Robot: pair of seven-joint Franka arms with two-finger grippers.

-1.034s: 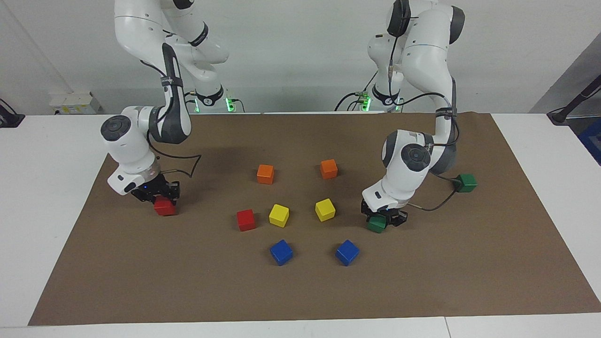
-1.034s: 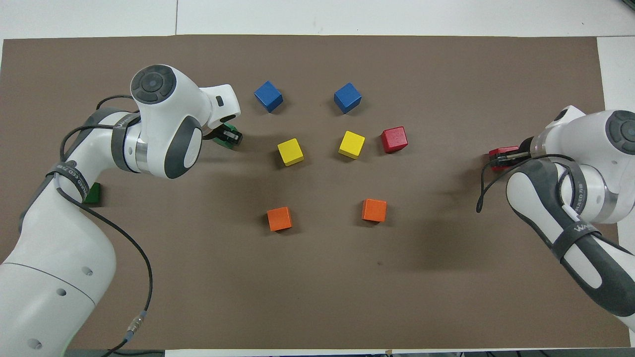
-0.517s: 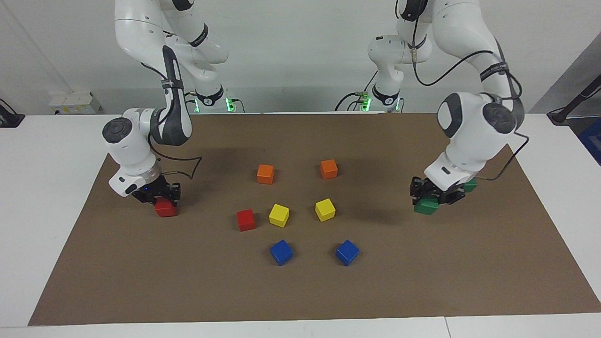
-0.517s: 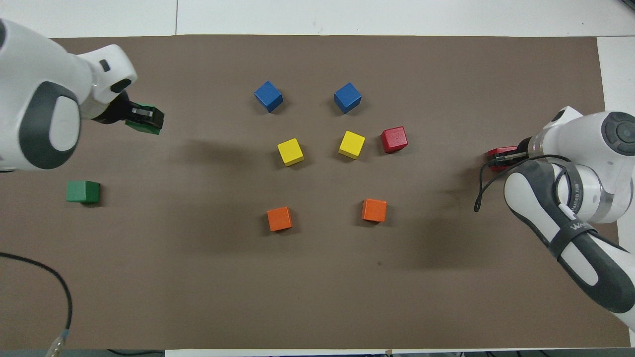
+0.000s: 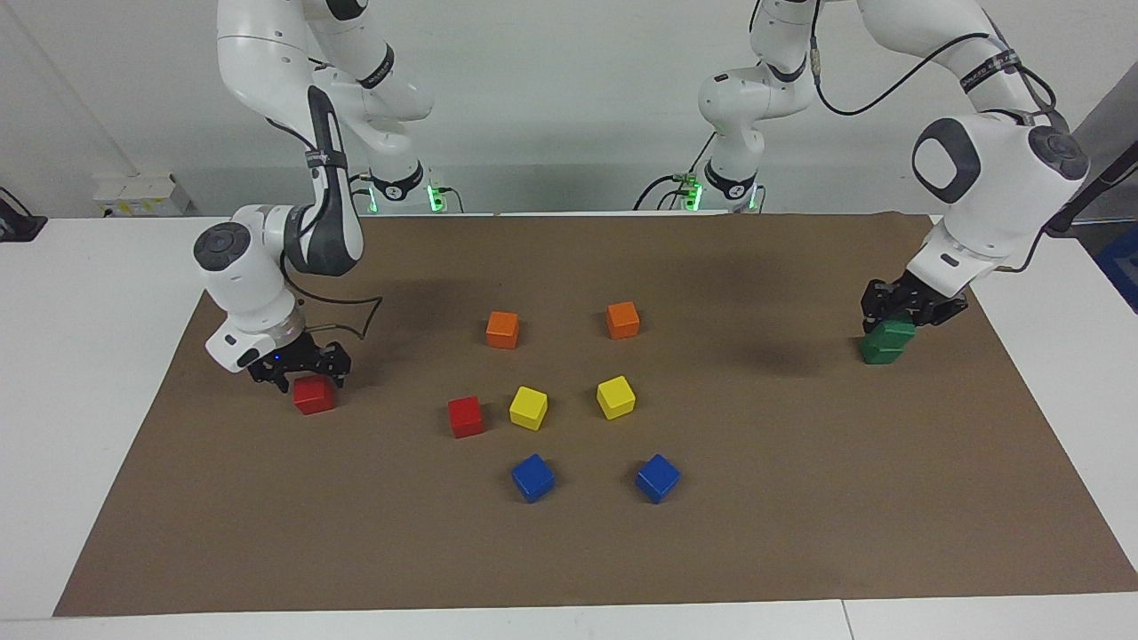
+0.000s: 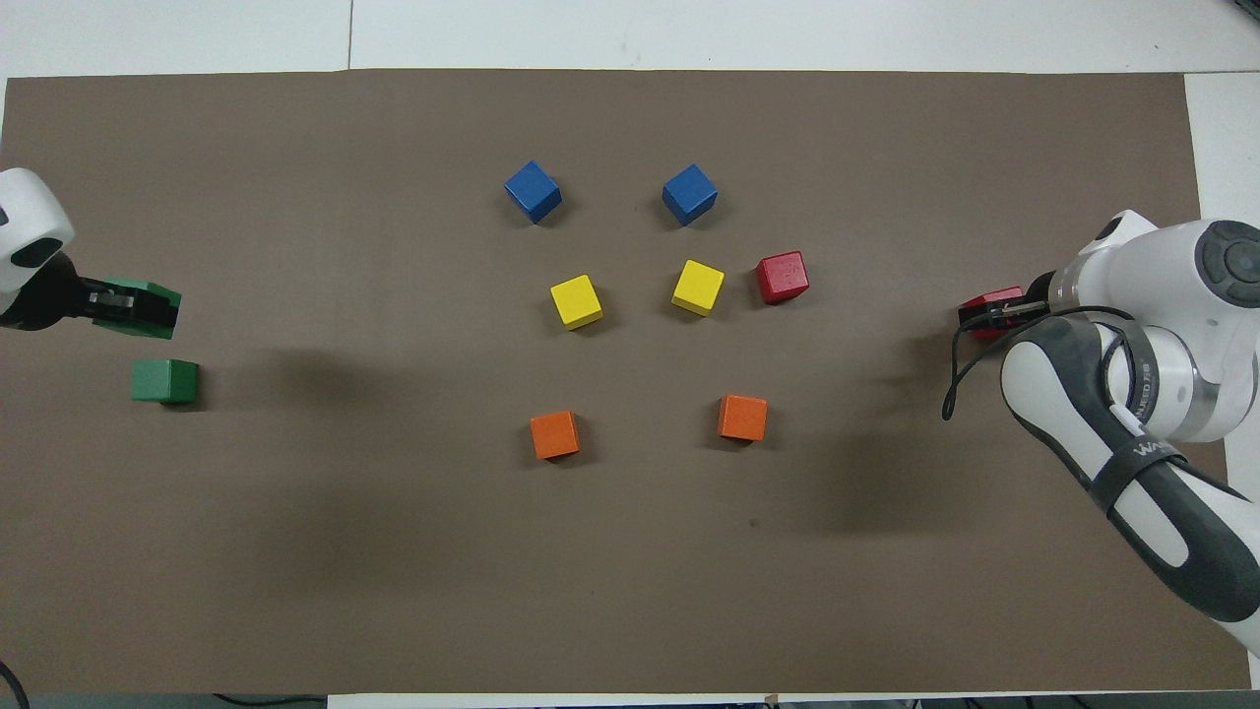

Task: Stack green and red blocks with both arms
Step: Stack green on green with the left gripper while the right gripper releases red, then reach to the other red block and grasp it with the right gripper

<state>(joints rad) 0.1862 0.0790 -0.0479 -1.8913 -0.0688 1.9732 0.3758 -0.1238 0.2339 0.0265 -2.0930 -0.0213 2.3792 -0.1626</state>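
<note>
We note the left gripper (image 5: pixel 912 307), clamped on a green block (image 5: pixel 892 333), has carried it up beside the second green block (image 6: pixel 164 381) at its table end, while the right gripper (image 5: pixel 300 369) has just released one red block (image 5: pixel 313 394), with the other red block (image 5: pixel 465 416) lying apart near the middle — both stacks remain unbuilt.

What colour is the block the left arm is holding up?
Dark green, clearest in the overhead view.

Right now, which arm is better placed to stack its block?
Left. The left hand is shut on a green block above and beside the second green block. The right hand stands open at a red block on the mat, well apart from the other red block.
</note>
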